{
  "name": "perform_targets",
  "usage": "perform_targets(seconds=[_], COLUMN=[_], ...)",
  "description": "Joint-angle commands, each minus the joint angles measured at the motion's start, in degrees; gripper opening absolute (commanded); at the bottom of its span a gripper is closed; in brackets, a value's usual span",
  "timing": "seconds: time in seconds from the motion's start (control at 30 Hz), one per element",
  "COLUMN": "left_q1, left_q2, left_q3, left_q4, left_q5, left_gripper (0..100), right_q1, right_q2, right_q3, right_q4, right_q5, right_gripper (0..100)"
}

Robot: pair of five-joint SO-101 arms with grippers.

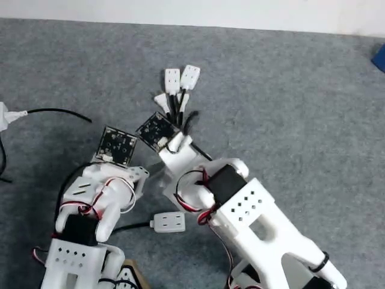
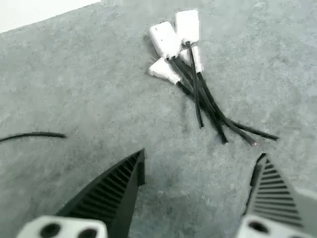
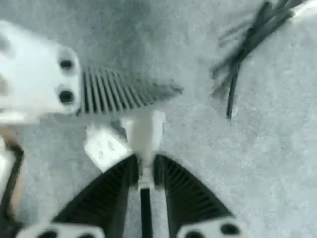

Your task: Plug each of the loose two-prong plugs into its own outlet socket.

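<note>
Two white plastic robot arms lean over the grey felt-covered table (image 1: 313, 90), one of them with a plug in hand. The right gripper (image 3: 146, 166), its ribbed black fingers pressed together, is clamped on a small white plastic plug (image 3: 143, 130) at the neck where its black cord leaves. It holds the plug over the middle of the table, and the prongs are hidden. The left gripper (image 2: 200, 157) hangs close beside it, jaws spread wide with nothing between them, facing a bundle of white outlet sockets and plugs on short black cords (image 2: 166, 39) toward the table's far edge. Whether any piece in that bundle is already mated cannot be told. A flat white outlet block on a black cord (image 1: 168, 222) lies toward the near edge, between the two arms and apart from both grippers. The step in hand appears to be carrying the held plug to a socket. The next move would call for turning the plug so its prongs face a socket's slots, lining the two up squarely and pressing home. The free gripper would probably need to steady the socket so it does not slide on the felt.
</note>
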State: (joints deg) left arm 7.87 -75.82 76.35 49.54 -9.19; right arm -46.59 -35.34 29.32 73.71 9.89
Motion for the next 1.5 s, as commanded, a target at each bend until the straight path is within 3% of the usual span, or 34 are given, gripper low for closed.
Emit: perform_targets(seconds=[0.0,0.3,0.7,0.93,1.17,1.47], left_q1=[3.03,2.42,-15.08,-15.25,-15.34,-15.34], left_q2=[0.31,-0.13,0.4,0.4,0.4,0.4], left_q3=[0.31,-0.04,-3.82,-3.65,-3.47,-3.38], left_q4=[0.18,-0.09,-6.33,-6.59,-6.59,-6.59], left_q5=[-0.88,-0.79,3.52,3.52,3.52,3.52], left_gripper=[35,35,33,32,32,32], right_q1=[1.19,1.19,-0.31,-6.81,-7.08,-6.99], right_q2=[-0.66,-0.57,-0.57,1.19,12.62,14.02], right_q3=[-6.46,-7.43,-0.84,-2.33,-2.33,-2.33], right_q4=[1.63,5.14,11.74,12.62,8.22,3.74], right_q5=[0.7,2.29,-0.88,-3.78,-5.71,-7.74], right_gripper=[0.6,0.6,0.6,0.6,0.6,0.6])
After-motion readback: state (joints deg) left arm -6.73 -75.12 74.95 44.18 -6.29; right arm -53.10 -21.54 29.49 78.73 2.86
